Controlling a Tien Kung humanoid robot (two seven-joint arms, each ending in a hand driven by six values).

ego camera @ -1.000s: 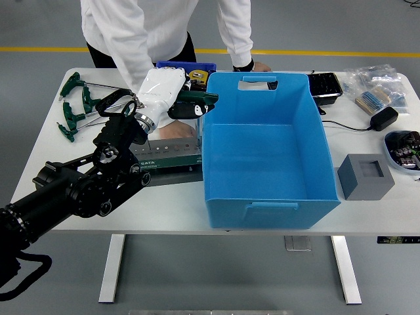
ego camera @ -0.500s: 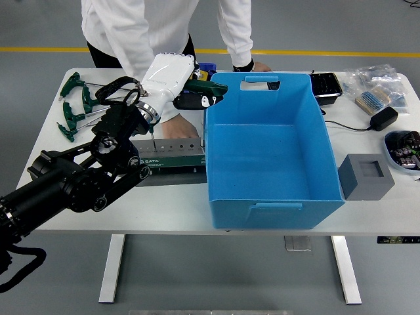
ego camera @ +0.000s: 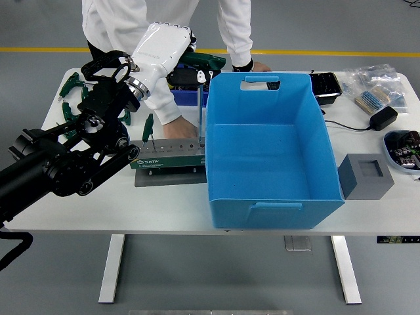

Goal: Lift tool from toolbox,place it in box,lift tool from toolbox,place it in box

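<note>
My left hand [ego camera: 178, 60], white with a black arm, is shut on the green T-handle tool [ego camera: 207, 63], held high beside the blue box's [ego camera: 275, 205] far left corner. The tool's thin shaft hangs straight down to the right end of the green tool rack [ego camera: 167, 156]; I cannot tell whether its tip is free of the rack. A small green-handled driver [ego camera: 148, 126] stands in the rack's left part. A person at the far side rests one hand [ego camera: 178, 130] on the rack and the other hand [ego camera: 257, 66] on the table behind the box. The box holds nothing.
Several green T-handle wrenches [ego camera: 69, 110] lie at the table's far left. Right of the box are a grey foam block [ego camera: 365, 174], a black tray [ego camera: 325, 85], plastic bags [ego camera: 377, 88], a black adapter [ego camera: 384, 118] and a bowl of parts [ego camera: 403, 149].
My left hand has risen and moved toward the far side with the T-handle tool, drawing its shaft upward out of the rack. The person's hand has stayed on the rack.
</note>
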